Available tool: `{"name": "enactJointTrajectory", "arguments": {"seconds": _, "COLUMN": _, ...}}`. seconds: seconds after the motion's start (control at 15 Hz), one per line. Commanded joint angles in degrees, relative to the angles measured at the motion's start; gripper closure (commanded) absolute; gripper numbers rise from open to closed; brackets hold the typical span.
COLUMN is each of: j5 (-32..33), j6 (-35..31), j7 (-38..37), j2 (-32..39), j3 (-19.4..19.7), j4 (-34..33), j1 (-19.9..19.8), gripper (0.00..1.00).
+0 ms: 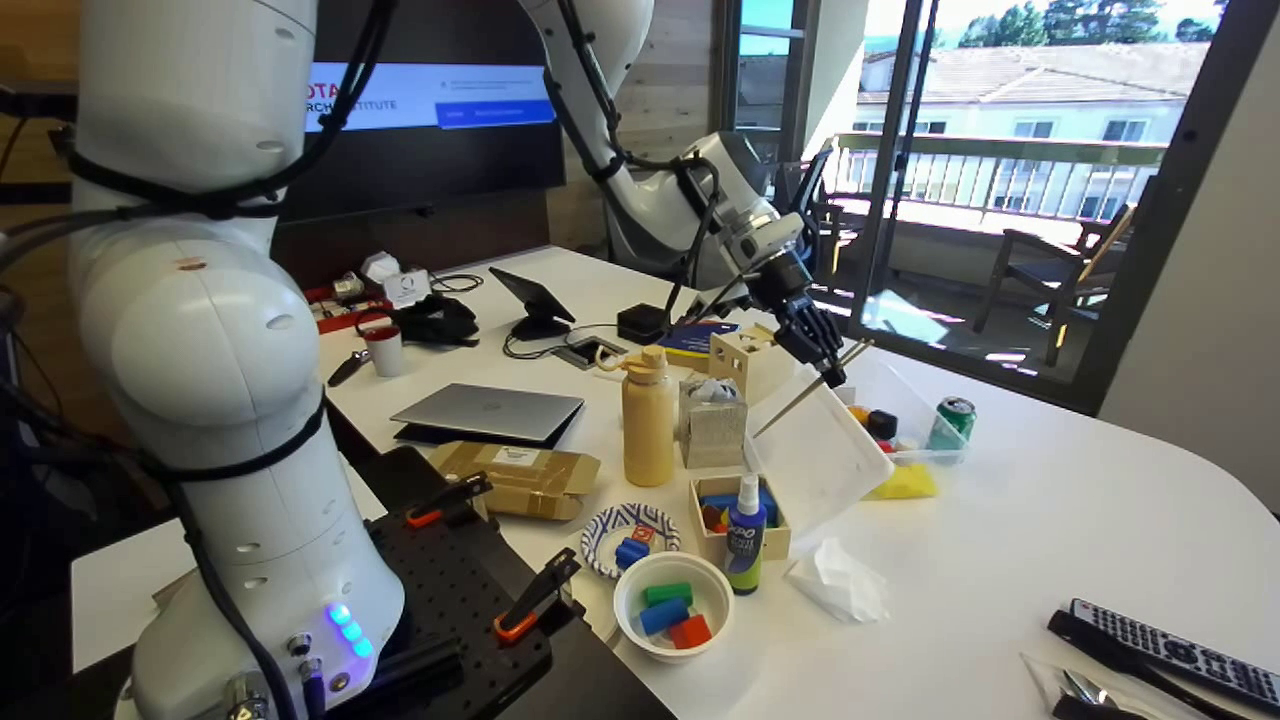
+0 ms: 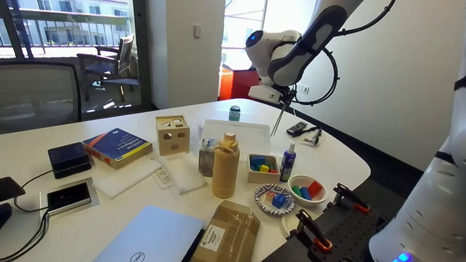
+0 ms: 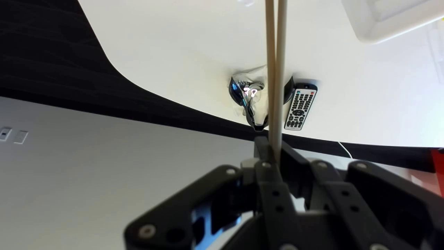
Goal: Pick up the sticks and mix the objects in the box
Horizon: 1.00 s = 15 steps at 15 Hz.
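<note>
Pale wood-coloured sticks (image 3: 280, 69), slender and straight, slant downward, pinched together in the black, jointed hand (image 3: 275, 148).

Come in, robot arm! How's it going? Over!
Gripper closed on the sticks. Sticks clear of the box, blocks inside. Spray bottle close beside the box, might get bumped.

White arm (image 1: 195, 340) w/ blk cables (image 1: 366, 62), 3 blue LEDs (image 1: 351, 631); blk jaws w/ silver screws (image 3: 147, 231).

A tan bottle (image 1: 648, 425) stands near a laptop (image 1: 490, 412).
</note>
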State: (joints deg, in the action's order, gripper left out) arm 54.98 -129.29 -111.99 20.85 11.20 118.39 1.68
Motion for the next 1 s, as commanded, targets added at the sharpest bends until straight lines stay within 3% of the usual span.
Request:
{"name": "enactJointTrajectory", "arguments": {"seconds": 0.0, "j5": 0.42, "j6": 2.40, "j7": -1.94, "j2": 2.00, "j3": -1.81, "j4": -2.26, "j1": 0.09, "gripper": 0.98}}
{"name": "enactJointTrajectory", "arguments": {"seconds": 0.53, "j5": -0.46, "j6": 9.32, "j7": -5.28, "j2": 11.12, "j3": -2.76, "j4": -8.66, "j1": 0.60, "gripper": 0.98}}
{"name": "enactJointTrajectory", "arguments": {"seconds": 0.93, "j5": -1.68, "j6": 10.37, "j7": -5.44, "j2": 17.83, "j3": -2.84, "j4": -11.86, "j1": 0.46, "gripper": 0.98}}
